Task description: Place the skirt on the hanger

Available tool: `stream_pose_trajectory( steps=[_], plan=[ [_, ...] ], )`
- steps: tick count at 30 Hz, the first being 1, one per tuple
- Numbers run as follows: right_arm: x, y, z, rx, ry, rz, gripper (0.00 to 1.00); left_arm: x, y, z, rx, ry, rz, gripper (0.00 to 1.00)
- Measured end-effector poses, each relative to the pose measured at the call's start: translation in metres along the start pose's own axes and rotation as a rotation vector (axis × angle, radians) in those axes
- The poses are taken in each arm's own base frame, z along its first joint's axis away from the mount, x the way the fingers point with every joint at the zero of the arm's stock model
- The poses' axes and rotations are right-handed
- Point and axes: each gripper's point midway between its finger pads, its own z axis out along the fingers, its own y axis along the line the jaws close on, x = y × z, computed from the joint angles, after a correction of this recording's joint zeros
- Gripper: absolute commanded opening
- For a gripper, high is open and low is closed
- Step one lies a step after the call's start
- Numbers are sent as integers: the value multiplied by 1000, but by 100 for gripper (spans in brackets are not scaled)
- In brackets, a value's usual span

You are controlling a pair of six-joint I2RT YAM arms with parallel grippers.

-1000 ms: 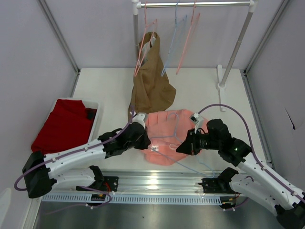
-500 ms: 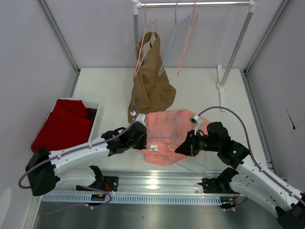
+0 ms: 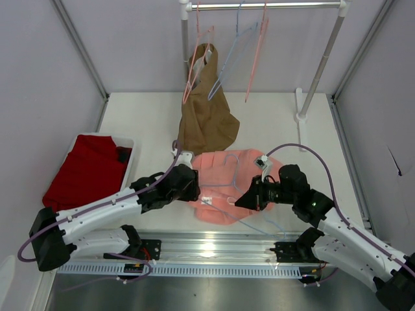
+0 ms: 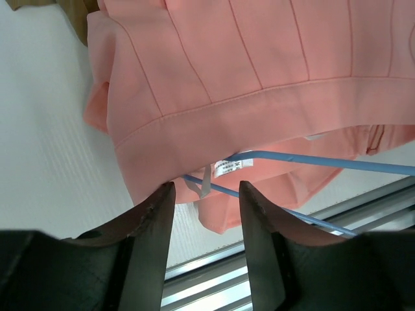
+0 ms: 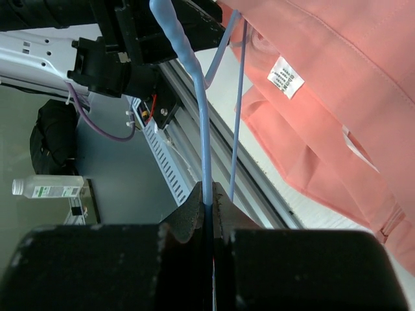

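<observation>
The salmon-pink skirt point(image 3: 224, 184) lies flat on the table between my two arms. The thin pale-blue hanger point(image 3: 246, 222) passes under its near hem. In the left wrist view one blue rod of the hanger point(image 4: 324, 160) runs below the skirt's waistband point(image 4: 259, 84), by a white label. My left gripper point(image 3: 192, 186) is at the skirt's left edge, open point(image 4: 206, 194), its tips just short of the hem and empty. My right gripper point(image 3: 249, 197) is shut point(image 5: 209, 202) on a rod of the hanger point(image 5: 201, 129), beside the skirt point(image 5: 337, 97).
A brown garment point(image 3: 206, 110) hangs from the clothes rail point(image 3: 266, 6) on a pink hanger, just behind the skirt. More pink hangers point(image 3: 256, 58) and a blue one point(image 3: 230, 55) hang there. A dark red cloth point(image 3: 87, 170) fills a white bin at the left. A metal rail point(image 3: 214, 249) lines the near edge.
My left gripper has opened and let go of the skirt's left edge. The right gripper has hardly moved, still shut on the hanger. The hangers on the rail are swinging.
</observation>
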Motion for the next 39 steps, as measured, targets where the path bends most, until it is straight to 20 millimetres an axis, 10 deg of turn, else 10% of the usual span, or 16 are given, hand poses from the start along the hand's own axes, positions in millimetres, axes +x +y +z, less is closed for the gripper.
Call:
stream_pose_trajectory(
  steps=[7, 29, 39],
  plan=[
    [2, -3, 2, 0, 2, 9, 0, 1, 5, -8, -3, -5, -25, 22],
    [3, -3, 3, -5, 8, 9, 0, 35, 52, 0, -264, 75, -13, 37],
    [5, -1, 4, -22, 19, 1, 0, 31, 60, 14, -358, 64, 12, 9]
  ],
)
